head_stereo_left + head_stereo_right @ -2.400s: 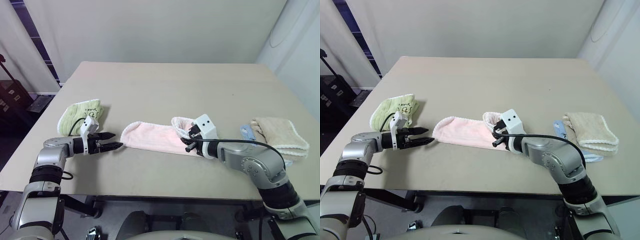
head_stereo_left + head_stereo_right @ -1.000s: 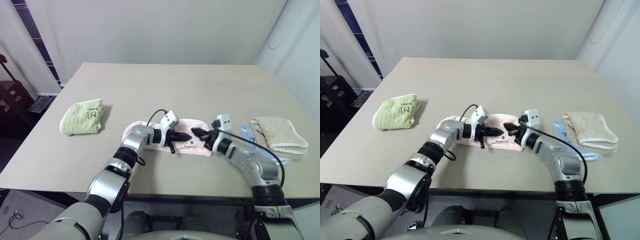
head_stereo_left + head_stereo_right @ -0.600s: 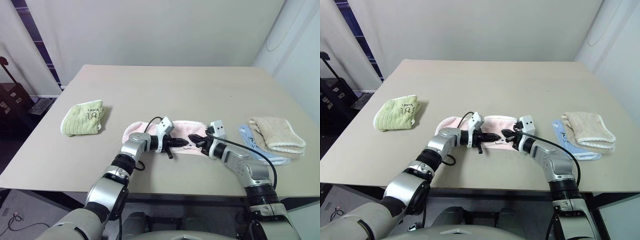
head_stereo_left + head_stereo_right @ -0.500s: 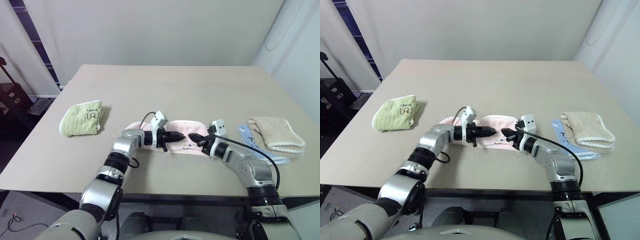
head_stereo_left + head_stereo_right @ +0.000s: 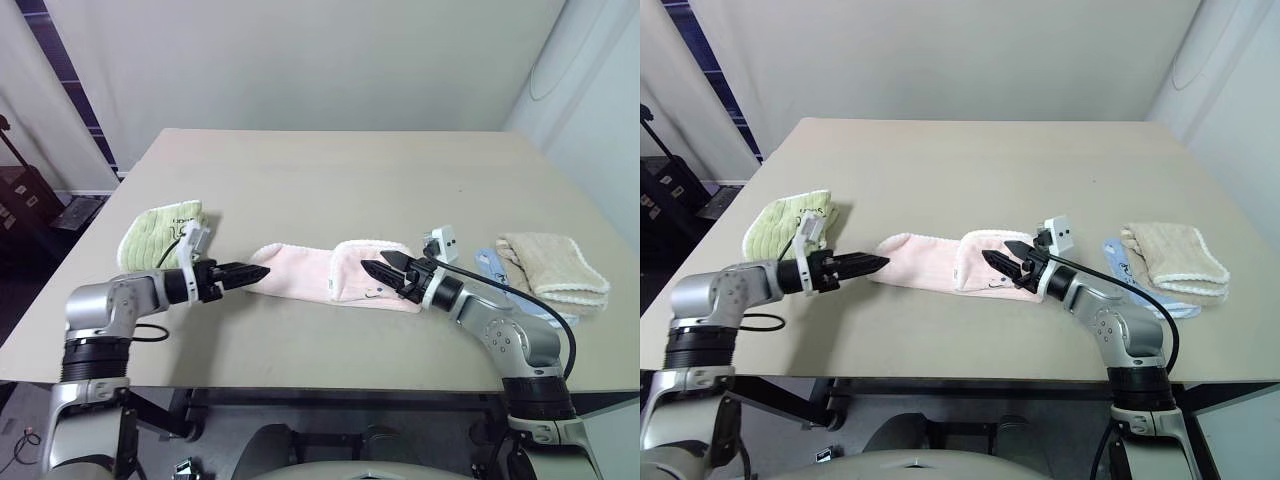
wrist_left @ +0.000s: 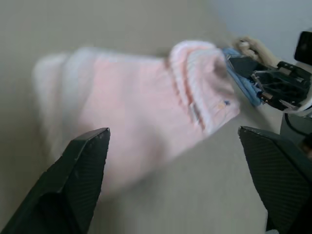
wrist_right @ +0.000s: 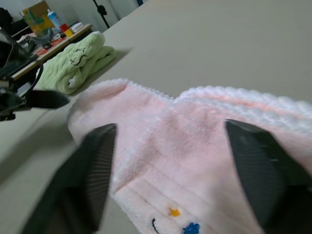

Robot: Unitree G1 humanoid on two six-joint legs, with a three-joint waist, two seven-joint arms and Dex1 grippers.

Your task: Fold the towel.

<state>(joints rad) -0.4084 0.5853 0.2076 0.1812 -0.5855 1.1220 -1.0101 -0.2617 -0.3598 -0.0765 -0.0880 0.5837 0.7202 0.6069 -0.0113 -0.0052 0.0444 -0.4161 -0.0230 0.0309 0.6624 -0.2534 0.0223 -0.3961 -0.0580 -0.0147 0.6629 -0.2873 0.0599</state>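
The pink towel (image 5: 325, 275) lies flat on the bench (image 5: 340, 180), near its front edge, with its right end folded back over the middle so that a doubled flap with white edging and small embroidered marks faces up. The left gripper (image 5: 252, 273) hangs just off the towel's left end, jaws spread and empty, pointing toward the towel. The right gripper (image 5: 383, 271) sits at the folded right end, jaws spread wide above the flap and holding nothing. A light green towel (image 5: 160, 236) rests well to the left of the pink towel, and a cream towel (image 5: 555, 264) lies to its right on a blue cloth (image 5: 497, 268).
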